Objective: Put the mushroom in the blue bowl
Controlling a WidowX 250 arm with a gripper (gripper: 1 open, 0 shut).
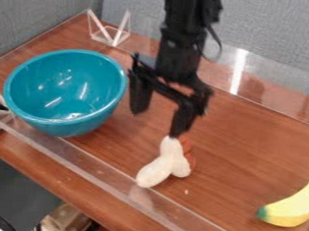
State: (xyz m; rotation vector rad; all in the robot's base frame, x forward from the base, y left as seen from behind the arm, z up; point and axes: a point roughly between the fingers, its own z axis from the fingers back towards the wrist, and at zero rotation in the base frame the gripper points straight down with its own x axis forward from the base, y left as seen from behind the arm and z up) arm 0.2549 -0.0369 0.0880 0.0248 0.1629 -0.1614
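No readable text, labels, brands, numbers or signs.

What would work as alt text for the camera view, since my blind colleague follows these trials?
An open robot tool hovers just above a toy mushroom on a wooden table. A blue bowl sits left in the picture, a toy banana at lower right.
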